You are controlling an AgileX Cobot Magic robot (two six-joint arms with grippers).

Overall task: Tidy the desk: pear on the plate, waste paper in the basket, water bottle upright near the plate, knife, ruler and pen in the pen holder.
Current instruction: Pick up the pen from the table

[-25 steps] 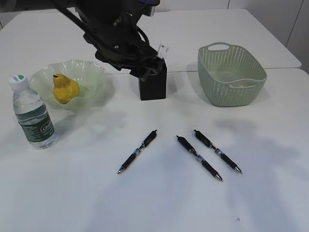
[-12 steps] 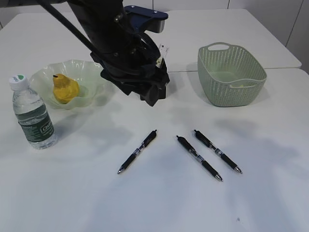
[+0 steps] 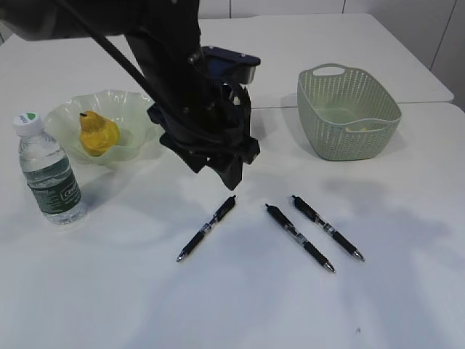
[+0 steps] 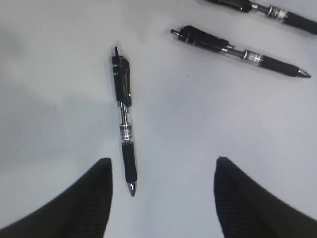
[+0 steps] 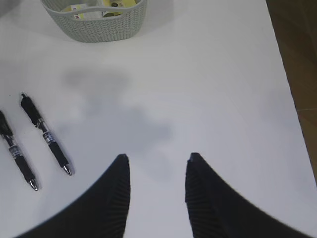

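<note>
Three black pens lie on the white table: a left pen [image 3: 207,227], a middle pen [image 3: 299,237] and a right pen [image 3: 327,227]. My left gripper [image 3: 232,177] is open and empty, hovering just behind the left pen. In the left wrist view the left pen [image 4: 124,119] lies between and ahead of the open jaws [image 4: 163,166]. A yellow pear [image 3: 98,133] sits on the green plate [image 3: 138,109]. The water bottle [image 3: 47,171] stands upright beside the plate. My left arm hides the pen holder. My right gripper [image 5: 157,157] is open and empty over bare table.
A green basket [image 3: 347,113] stands at the back right; in the right wrist view the basket [image 5: 94,25] holds yellow and white scraps. Two pens [image 5: 45,134] lie left of the right gripper. The table's edge [image 5: 290,89] runs along the right.
My left arm has moved from the pen holder forward and down toward the left pen. The pens, pear, bottle and basket have not moved.
</note>
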